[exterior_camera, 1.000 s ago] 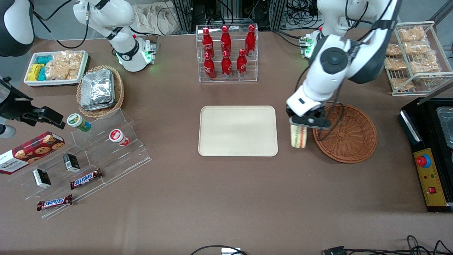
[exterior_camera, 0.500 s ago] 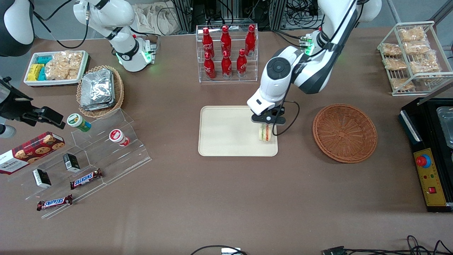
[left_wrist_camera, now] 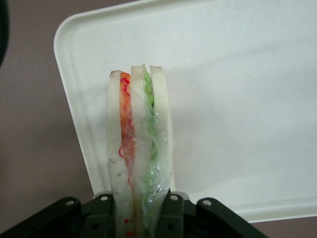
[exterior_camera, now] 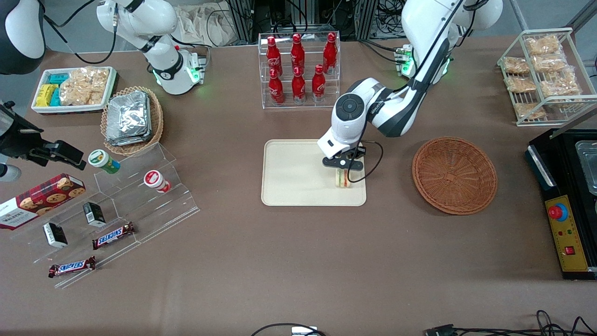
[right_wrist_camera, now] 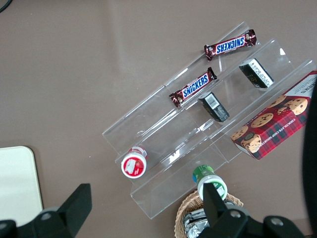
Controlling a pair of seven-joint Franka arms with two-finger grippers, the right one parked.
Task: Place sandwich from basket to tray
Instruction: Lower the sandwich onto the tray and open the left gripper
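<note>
My gripper [exterior_camera: 344, 170] is clamped on the sandwich [exterior_camera: 344, 178], white bread with orange and green filling, which I hold low over the cream tray [exterior_camera: 294, 172], near the corner closest to the front camera. The brown wicker basket [exterior_camera: 454, 175] lies well apart, to the side of the tray.

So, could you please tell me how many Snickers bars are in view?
2. One Snickers bar lies on the clear acrylic stand; the other lies nearer the front camera. The gripper holds the sandwich over the tray.
</note>
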